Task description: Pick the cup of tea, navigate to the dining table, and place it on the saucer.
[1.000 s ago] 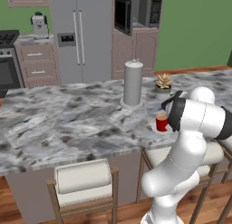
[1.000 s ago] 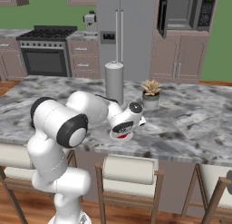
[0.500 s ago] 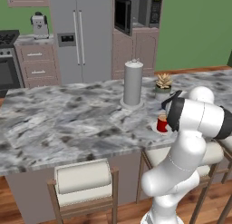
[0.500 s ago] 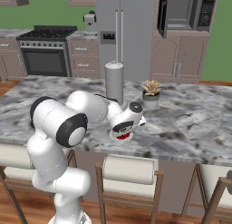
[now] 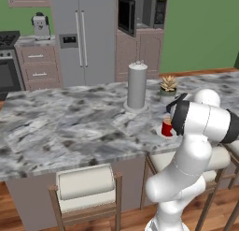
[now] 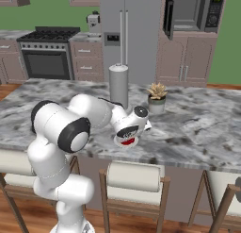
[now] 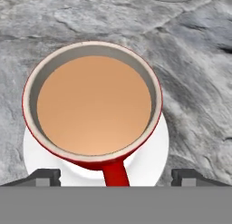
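Note:
The cup of tea (image 7: 93, 105), a small red mug full of brown liquid, stands upright on the white saucer (image 7: 152, 162) on the marbled dining table (image 7: 195, 82). My gripper (image 7: 116, 177) is open right above it. Its two fingertips (image 7: 43, 177) stand wide apart on either side of the red handle and do not touch it. From the left base view the cup (image 5: 166, 128) and saucer (image 5: 158, 131) sit near the table's front edge (image 5: 70, 150), partly behind my arm. In the right base view the hand (image 6: 134, 126) hangs over the cup (image 6: 127, 142).
A tall grey cylinder (image 5: 137, 85) (image 6: 118, 84) and a small potted succulent (image 5: 168, 85) (image 6: 156, 96) stand just beyond the saucer. Padded stools (image 5: 86, 183) (image 6: 134, 178) line the near side of the table. Fridge, stove and cabinets stand behind.
The jaws have spread from shut on the cup's handle to wide apart, letting it go. The cup stays on the saucer; the arm has hardly moved.

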Available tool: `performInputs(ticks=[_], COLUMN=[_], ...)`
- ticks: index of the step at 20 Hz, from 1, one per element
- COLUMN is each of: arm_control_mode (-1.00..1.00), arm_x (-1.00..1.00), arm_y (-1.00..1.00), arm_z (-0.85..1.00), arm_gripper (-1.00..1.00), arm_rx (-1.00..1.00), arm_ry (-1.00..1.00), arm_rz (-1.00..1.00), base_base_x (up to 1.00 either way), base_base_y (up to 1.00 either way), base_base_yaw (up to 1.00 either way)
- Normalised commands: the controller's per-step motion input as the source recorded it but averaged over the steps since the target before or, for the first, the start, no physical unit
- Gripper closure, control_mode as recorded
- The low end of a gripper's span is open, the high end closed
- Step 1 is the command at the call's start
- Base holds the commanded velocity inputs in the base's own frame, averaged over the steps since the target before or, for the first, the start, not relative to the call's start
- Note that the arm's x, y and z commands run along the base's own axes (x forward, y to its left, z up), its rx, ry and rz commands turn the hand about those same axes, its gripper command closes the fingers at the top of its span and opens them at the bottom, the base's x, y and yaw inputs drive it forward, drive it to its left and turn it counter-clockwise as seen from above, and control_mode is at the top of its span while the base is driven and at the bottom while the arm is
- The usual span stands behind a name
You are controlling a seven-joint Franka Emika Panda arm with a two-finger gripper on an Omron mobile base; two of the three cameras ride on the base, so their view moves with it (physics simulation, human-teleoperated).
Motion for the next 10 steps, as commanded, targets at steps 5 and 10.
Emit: performInputs(ticks=[5,10], arm_control_mode=[-1.0,-1.0], arm_x=[-0.02,-0.29], arm_y=[-0.03,0.0], arm_z=[0.3,0.65], arm_gripper=[-1.0,-1.0], arm_rx=[0.01,0.06], arm_ry=[-0.02,-0.09], arm_rz=[0.0,0.0], base_base_x=[0.0,0.0], base_base_y=[0.0,0.0], base_base_yaw=[0.0,0.0])
